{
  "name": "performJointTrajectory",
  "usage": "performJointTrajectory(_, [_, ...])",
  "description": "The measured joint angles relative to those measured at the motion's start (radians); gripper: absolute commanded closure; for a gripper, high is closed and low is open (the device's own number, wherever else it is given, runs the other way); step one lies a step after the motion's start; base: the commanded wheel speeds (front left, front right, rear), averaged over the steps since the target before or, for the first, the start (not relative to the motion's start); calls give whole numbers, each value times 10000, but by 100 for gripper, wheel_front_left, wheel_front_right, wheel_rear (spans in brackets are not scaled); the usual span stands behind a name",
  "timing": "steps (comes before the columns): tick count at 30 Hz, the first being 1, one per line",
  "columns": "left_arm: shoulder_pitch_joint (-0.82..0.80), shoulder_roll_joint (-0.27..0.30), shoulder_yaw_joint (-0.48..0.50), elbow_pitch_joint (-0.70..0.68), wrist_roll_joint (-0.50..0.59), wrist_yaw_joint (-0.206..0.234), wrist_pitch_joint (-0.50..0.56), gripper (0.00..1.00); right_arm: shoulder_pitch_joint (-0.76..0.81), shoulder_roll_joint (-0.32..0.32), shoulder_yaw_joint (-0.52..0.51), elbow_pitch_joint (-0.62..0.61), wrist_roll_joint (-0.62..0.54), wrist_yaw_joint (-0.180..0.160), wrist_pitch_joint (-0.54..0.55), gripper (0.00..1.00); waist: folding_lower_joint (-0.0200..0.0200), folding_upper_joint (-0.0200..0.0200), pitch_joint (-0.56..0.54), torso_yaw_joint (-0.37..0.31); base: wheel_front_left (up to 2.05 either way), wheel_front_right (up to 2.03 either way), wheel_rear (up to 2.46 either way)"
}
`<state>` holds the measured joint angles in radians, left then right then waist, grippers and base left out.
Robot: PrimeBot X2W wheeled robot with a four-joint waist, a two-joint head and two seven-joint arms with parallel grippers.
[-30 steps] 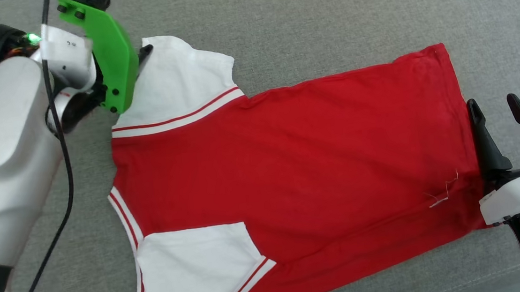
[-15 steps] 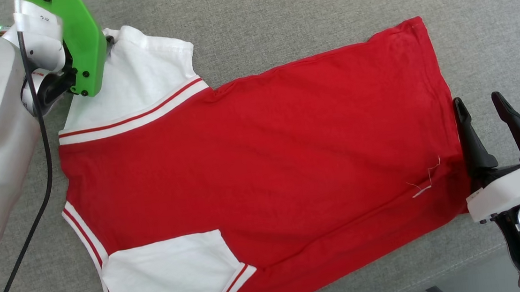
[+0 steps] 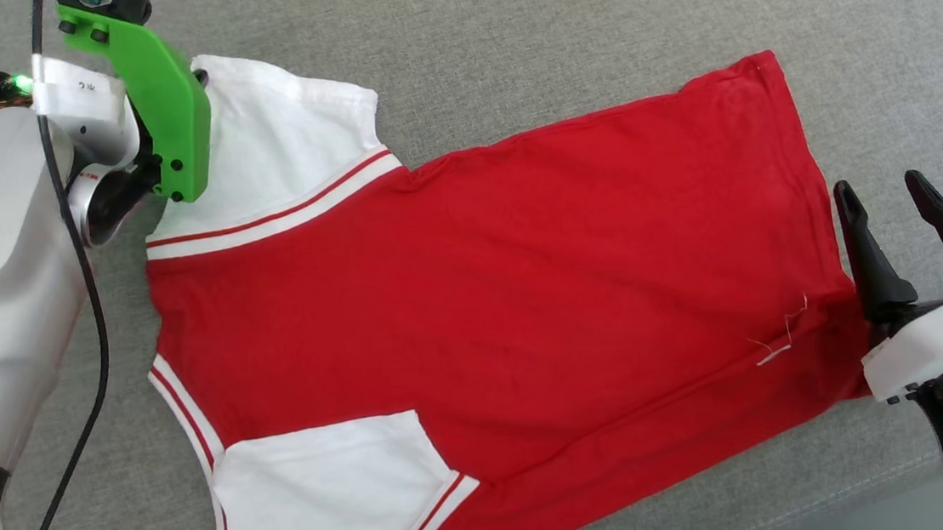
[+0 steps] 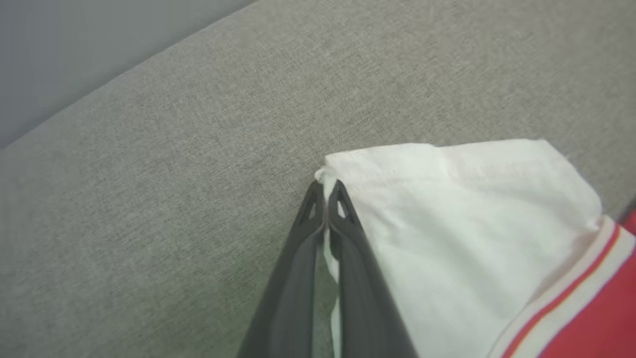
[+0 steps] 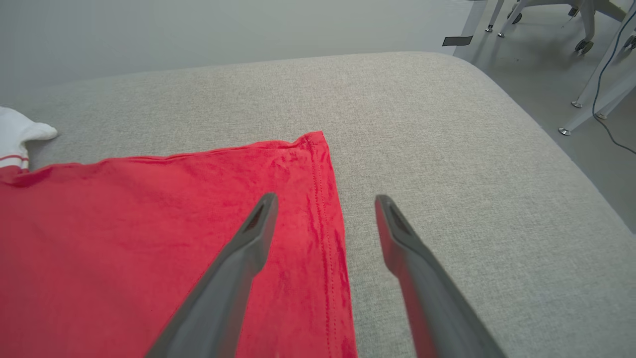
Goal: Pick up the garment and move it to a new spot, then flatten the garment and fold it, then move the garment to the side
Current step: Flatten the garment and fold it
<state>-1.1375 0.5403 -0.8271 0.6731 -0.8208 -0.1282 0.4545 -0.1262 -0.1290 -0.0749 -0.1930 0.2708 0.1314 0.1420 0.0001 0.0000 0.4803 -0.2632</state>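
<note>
Garment (image 3: 508,296) flat; L jaws pinch sleeve (image 4: 447,214) corner; R jaws wide, prob. straddling hem (image 5: 325,233).

The garment (image 3: 524,277) was red, with white sleeves and red-and-white striped trim. The upholstery (image 3: 587,24) was grey, the bracket (image 3: 168,112) green.

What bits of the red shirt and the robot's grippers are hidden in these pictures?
1. the garment: lower white sleeve cut off by the head view's bottom edge.
2. its underside: pressed against the grey cushion in every view.
3. the left gripper: shut on the sleeve corner, but behind the green bracket in the head view.
4. the right gripper: open; whether it touches the hem is unclear in its wrist view.
</note>
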Motion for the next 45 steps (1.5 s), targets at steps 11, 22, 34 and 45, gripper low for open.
performJointTrajectory(11, [769,59,213,-1576,-236,190,-1064,100,-53,-1455,48,-81,173,0,2303,0,-1,0,-816,886,0,0,0])
performJointTrajectory(22, [2133,1281,268,-5940,-286,1605,-491,100,-2025,-3246,247,792,1666,0,6600,0,-1,0,-994,2027,0,0,0])
performJointTrajectory(34, [2863,1858,387,-9171,-142,2886,-314,100,-4181,-4169,855,3237,1406,2,7643,0,-1,0,-220,2809,0,0,0])
performJointTrajectory(45, [2974,1843,207,-9756,125,3058,-316,100,-4608,-4778,1946,4491,1296,-6,7235,27,-1,0,247,3347,0,0,0])
